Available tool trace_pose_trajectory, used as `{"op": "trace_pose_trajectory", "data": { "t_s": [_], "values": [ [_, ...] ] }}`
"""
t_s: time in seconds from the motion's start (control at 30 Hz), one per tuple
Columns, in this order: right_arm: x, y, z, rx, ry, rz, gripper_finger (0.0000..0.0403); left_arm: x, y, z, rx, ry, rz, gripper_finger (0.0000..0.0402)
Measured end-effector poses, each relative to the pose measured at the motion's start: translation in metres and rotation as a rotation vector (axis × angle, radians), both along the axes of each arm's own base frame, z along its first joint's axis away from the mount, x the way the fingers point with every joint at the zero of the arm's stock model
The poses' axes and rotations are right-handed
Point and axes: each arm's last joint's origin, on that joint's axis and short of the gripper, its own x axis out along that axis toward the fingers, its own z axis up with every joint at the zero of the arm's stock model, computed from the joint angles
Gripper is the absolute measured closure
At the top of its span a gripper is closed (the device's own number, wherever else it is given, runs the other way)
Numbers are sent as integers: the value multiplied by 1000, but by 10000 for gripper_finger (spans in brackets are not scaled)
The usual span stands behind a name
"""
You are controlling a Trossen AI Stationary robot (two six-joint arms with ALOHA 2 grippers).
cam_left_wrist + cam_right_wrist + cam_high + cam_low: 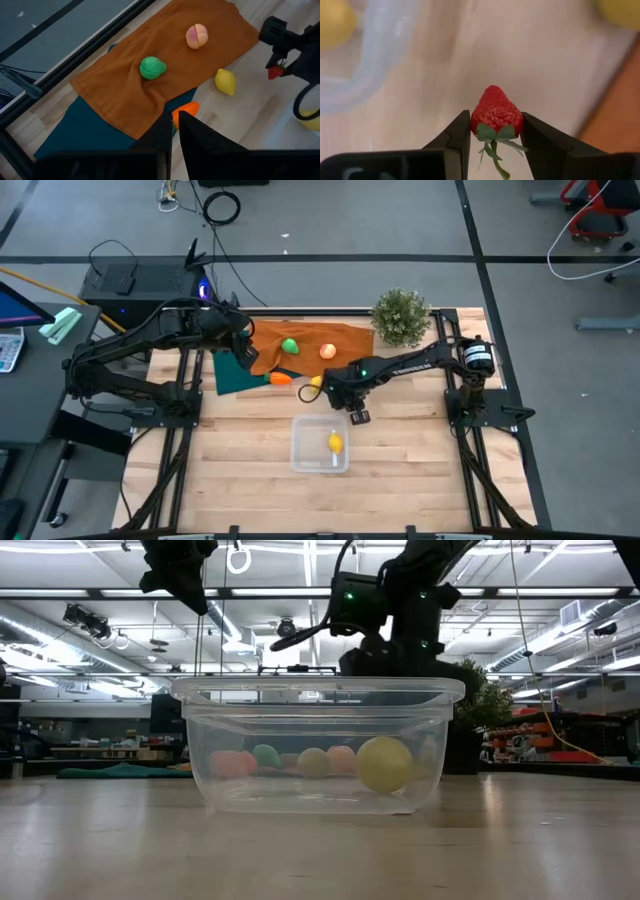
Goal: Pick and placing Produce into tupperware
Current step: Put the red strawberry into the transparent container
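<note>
My right gripper (496, 119) hangs above the wood between the orange cloth and the clear tupperware (320, 445), shut on the tiny red strawberry (496, 112). One lemon (335, 443) lies inside the tupperware. The green round fruit (289, 346) and the pale apple (327, 351) rest on the orange cloth. The carrot (281, 378) lies at the cloth's near edge, and the second lemon (315, 383) sits on the wood beside my right arm. My left gripper (175, 132) hovers shut above the teal cloth, close to the carrot (186, 110). My right gripper pinches the strawberry between its two fingers, one fingertip (462, 132) on each flank of the wide leafy end (495, 131). The red tip points away from the wrist. The fingers come from above, and the strawberry (275, 73) is lifted clear of the table.
An orange cloth (300, 340) overlaps a teal cloth (232, 375) at the far left of the table. A bushy potted plant (400, 317) stands at the far edge. Bare wood surrounds the tupperware (318, 745) on its left, right and near sides.
</note>
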Motion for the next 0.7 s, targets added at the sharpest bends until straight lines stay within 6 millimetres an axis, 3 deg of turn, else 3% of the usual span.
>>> {"op": "trace_pose_trajectory", "data": {
  "t_s": [0.23, 0.43, 0.7],
  "values": [
    [11, -18, 31, -6, -36, -46, 293, 0, 0, 0, 1, 1, -1, 369],
    [20, -19, 61, -8, -82, -35, 293, 0, 0, 0, 0, 1, -1, 364],
    [22, 8, 78, 19, -67, 32, 293, 0, 0, 0, 1, 1, -1, 366]
  ]
}}
